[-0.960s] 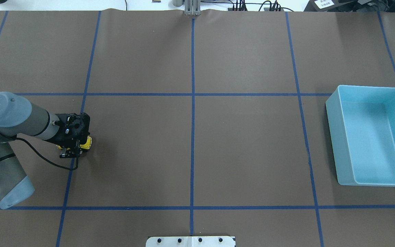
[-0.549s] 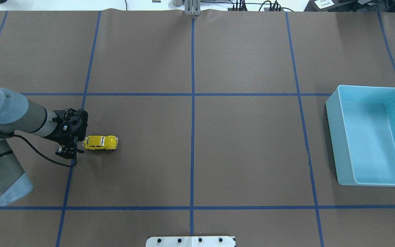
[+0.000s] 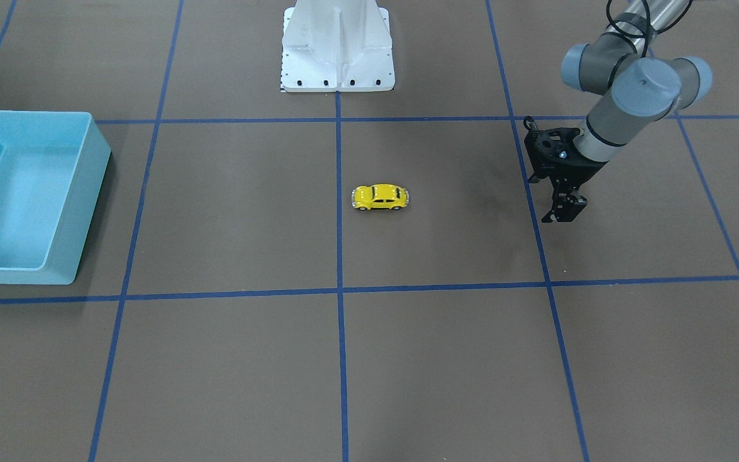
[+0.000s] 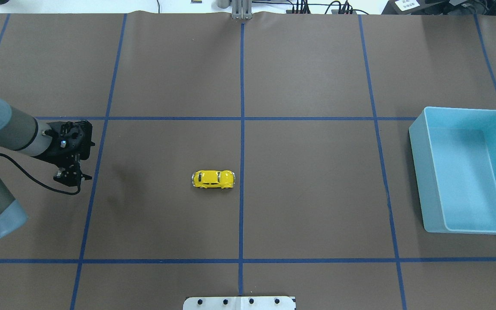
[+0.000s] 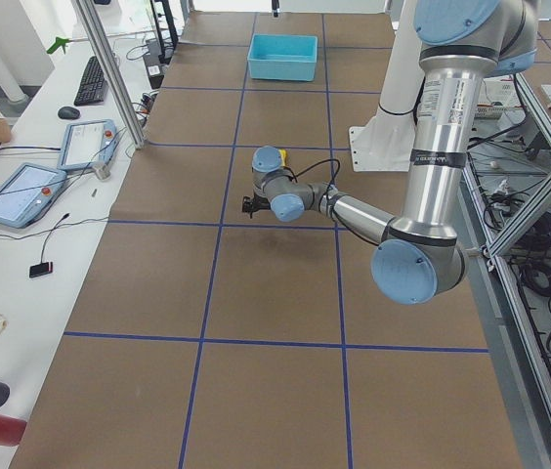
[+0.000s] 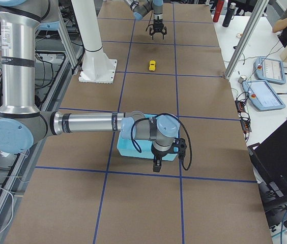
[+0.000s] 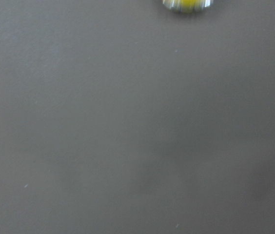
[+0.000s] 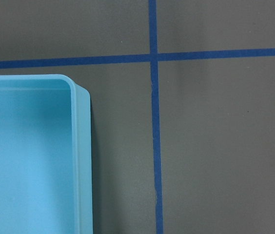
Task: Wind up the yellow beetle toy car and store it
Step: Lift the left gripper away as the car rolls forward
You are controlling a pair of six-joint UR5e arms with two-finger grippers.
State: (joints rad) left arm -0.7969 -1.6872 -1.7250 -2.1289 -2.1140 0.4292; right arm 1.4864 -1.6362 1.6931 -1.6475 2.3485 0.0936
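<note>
Since the yellow beetle toy car [image 4: 213, 179] rolls free, well beyond my left claw [image 4: 72, 175], which is spread and empty, I judge drawing back next, leaving the car to roll on across the table.

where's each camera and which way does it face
Front-facing: across the table, facing the robot's base; left arm on view's right.
Overhead: behind the robot, looking forward and down; left arm at left.
Exterior left: table's left end, looking along it; left arm near.
Exterior right: opposite end; right arm near, left arm far.
Left wrist: down at bare table; yellow beetle toy car at top edge; no body.
Right wrist: down at light-blue bin corner; no body.
Shared: front-facing and overhead both show car, bin, left arm.
</note>
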